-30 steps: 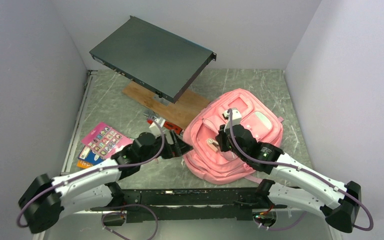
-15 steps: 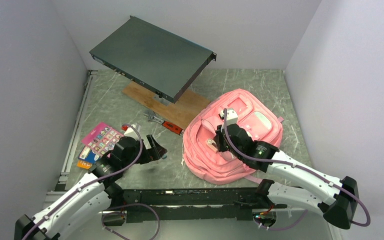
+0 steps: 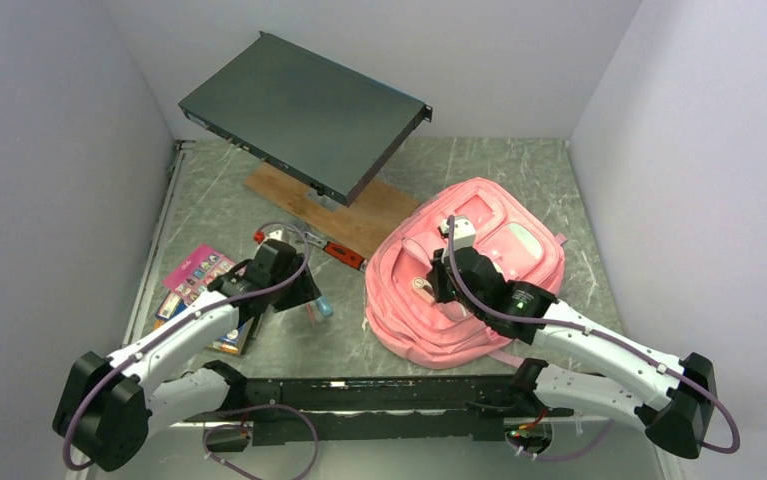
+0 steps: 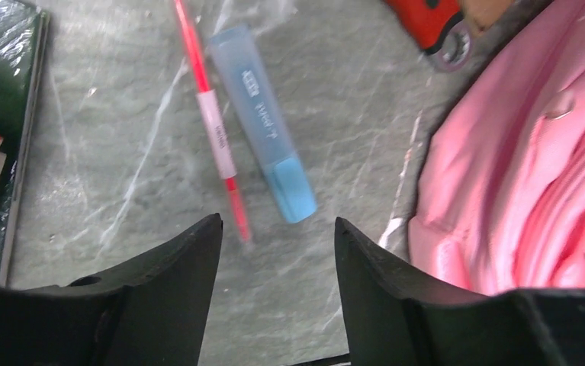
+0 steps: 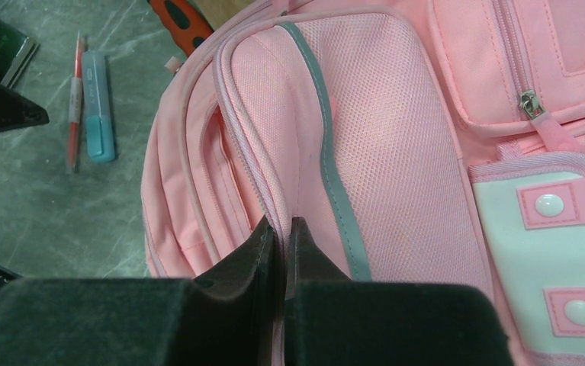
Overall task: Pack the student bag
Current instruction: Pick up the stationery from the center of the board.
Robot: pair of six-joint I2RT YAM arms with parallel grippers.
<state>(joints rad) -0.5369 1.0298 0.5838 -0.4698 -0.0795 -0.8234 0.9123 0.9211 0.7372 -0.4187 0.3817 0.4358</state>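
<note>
One student bag (image 3: 489, 205) is lying front-up on the right half of the worktop (image 3: 529, 160), its pink bulk reaching toward the near edge. The right hand (image 5: 283, 231) is resting on the bag with its jaws almost closed, pinching a raised pink zip seam beside the mesh panel. Just off the bag's left side, toward the middle of the worktop, a blue highlighter (image 4: 262, 122) and a red pen (image 4: 214, 122) are lying side by side. The left hand (image 4: 278, 229) is hovering above them, partly open and holding nothing. A pink booklet (image 3: 199, 272) is sitting near the left edge. An orange-handled tool (image 3: 344, 252) is lying farther back, near a wooden board (image 3: 364, 220) that is carrying a dark flat case (image 3: 304, 115) tilted toward the far-left corner.
</note>
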